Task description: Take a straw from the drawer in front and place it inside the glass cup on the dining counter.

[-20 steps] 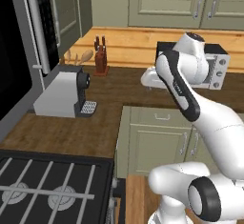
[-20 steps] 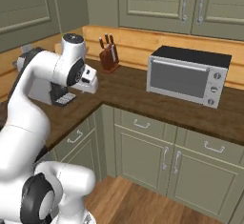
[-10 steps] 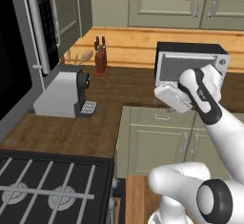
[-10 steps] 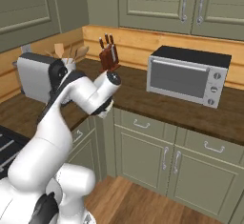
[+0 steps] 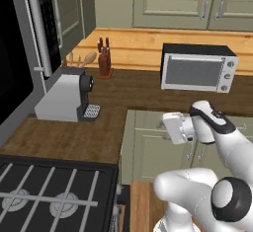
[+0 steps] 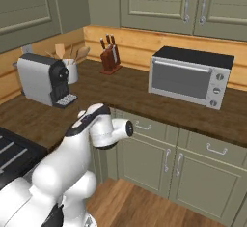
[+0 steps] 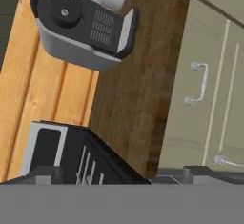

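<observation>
Drawer point(image 6: 149, 127) shut, sage-green front flush under the edge of the brown worktop point(image 5: 74, 137), small metal handle on its face; seen again in the hand view point(image 7: 190, 118), turned on its side beside the worktop's edge. No telling from these views what lies inside.

Gripper point(image 7: 125, 174) low in front of the cabinets, just off the worktop's corner, hand pointing sideways along the cabinet run. Dark fingertips point(image 7: 45, 173) set wide apart at the bottom of the hand view, nothing between them, nothing held. From the left base view, just the white hand block point(image 5: 170, 128) at the end of the bent arm, level with the drawer row.

Nearest on the left, a black stove point(image 5: 49, 191) with grey grates, butting against the worktop. Further along, a grey coffee machine point(image 5: 64, 97) with a black face, standing on the worktop. Just behind it, a white crock of wooden spoons point(image 6: 71, 69). Beyond, against the pale wood backsplash, a dark red-brown knife block point(image 5: 104, 60). To its right, well apart, a silver toaster oven point(image 5: 197, 68) with a black top. Above all, sage-green wall cabinets point(image 6: 159, 1) with long vertical handles.
</observation>
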Motion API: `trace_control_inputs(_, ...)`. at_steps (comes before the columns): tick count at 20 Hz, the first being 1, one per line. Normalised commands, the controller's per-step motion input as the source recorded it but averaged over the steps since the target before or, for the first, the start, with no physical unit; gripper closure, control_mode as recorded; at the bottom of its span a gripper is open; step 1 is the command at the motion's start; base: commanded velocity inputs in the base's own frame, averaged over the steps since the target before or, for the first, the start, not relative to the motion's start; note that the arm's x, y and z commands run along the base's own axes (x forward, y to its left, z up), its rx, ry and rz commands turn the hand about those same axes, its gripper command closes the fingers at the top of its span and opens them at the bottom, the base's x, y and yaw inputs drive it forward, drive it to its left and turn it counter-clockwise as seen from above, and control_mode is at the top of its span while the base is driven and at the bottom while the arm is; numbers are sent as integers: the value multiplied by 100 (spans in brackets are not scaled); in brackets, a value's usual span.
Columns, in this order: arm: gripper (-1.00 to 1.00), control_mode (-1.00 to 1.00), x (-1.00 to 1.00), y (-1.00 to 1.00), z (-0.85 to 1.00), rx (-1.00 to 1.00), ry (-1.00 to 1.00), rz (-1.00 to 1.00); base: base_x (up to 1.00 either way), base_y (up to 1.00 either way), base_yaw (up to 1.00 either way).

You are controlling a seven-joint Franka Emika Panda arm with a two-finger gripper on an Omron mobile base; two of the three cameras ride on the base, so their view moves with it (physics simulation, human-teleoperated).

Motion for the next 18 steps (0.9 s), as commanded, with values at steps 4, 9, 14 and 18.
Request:
trace_control_inputs(4,-100,-100,24,6,-85,27,0,0,0,0,0)
trace_control_inputs(9,-100,-100,36,16,-68,19,0,0,0,0,0)
trace_control_inputs(14,-100,-100,34,27,-58,13,0,0,0,0,0)
trace_control_inputs(18,-100,-100,39,46,-66,6,0,0,0,0,0)
